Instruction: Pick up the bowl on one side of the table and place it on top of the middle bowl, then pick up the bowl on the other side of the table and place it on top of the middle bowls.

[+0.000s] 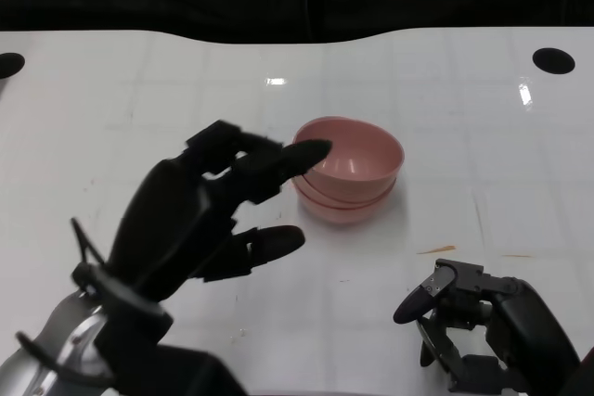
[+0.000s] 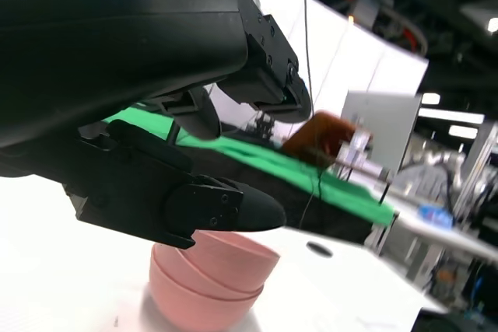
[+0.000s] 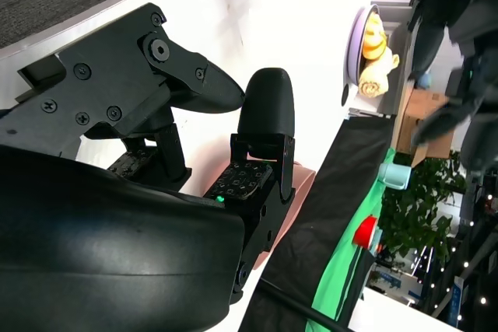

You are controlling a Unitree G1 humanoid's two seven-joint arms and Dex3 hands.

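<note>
1. Broadly, the white table (image 1: 111, 90) carries everything in view — and nothing on it bears a readable brand, label or word.
2. The left hand (image 1: 200, 215) hangs raised over the table just beside the pink bowls, fingers spread and holding nothing; being empty and so near the stack, it looks to have let its bowl go there.
3. The pink bowls (image 1: 349, 169) sit nested at mid-table. The left wrist view shows about three rims stacked, so the task seems finished or nearly so.
4. The right hand (image 1: 473, 322) rests low near the table's front edge, well apart from the stack — fingers loosely curled around nothing, apparently parked out of the way.
</note>
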